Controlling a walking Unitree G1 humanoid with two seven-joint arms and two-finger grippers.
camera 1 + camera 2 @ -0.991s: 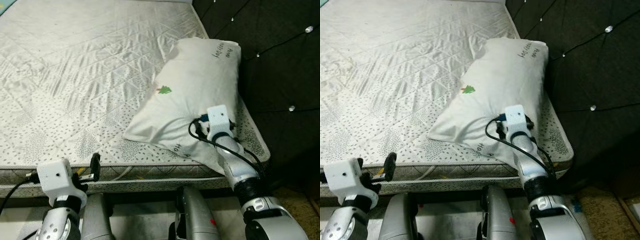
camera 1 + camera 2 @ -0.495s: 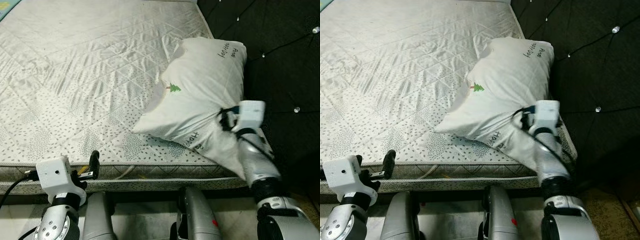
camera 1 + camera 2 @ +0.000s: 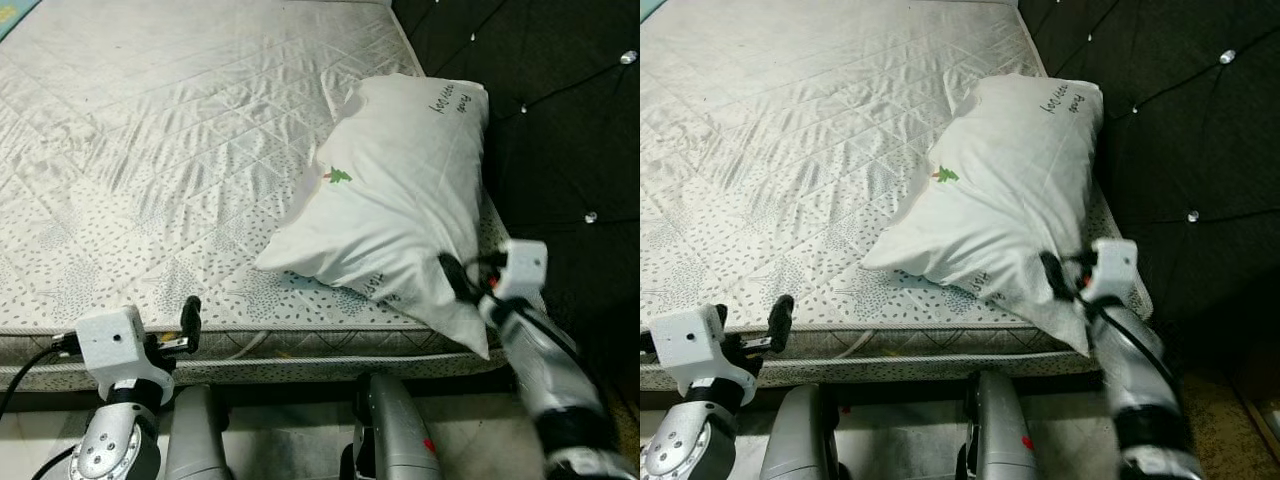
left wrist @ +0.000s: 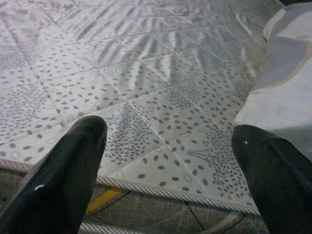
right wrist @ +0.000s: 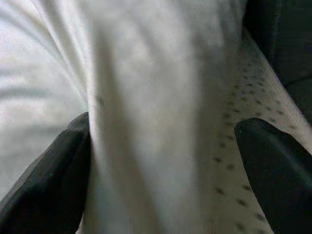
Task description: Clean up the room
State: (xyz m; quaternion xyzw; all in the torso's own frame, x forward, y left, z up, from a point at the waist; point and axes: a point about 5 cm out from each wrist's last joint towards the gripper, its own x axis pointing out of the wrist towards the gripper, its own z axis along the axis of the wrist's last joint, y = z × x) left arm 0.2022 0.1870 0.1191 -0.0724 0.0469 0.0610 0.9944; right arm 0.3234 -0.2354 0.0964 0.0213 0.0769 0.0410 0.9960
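A white pillow (image 3: 400, 190) with a small green tree print lies at the right end of the patterned mattress (image 3: 150, 150), against the dark headboard. My right gripper (image 3: 455, 280) is at the pillow's near corner by the mattress edge. In the right wrist view its fingers (image 5: 46, 175) stand wide apart, open, with the pillow's cloth (image 5: 146, 97) between them. My left gripper (image 3: 190, 320) hovers open at the mattress's front edge on the left; in the left wrist view its fingertips (image 4: 73, 161) are spread over the bare mattress (image 4: 161, 73).
A black tufted headboard (image 3: 560, 100) with shiny buttons rises on the right, close behind the pillow. The corded front edge of the mattress (image 3: 300, 345) runs across in front of me. My silver legs (image 3: 385, 430) stand just under it.
My right arm has moved across the pillow to its near corner at the mattress edge. The pillow's near corner has shifted to the right. The left arm stays put.
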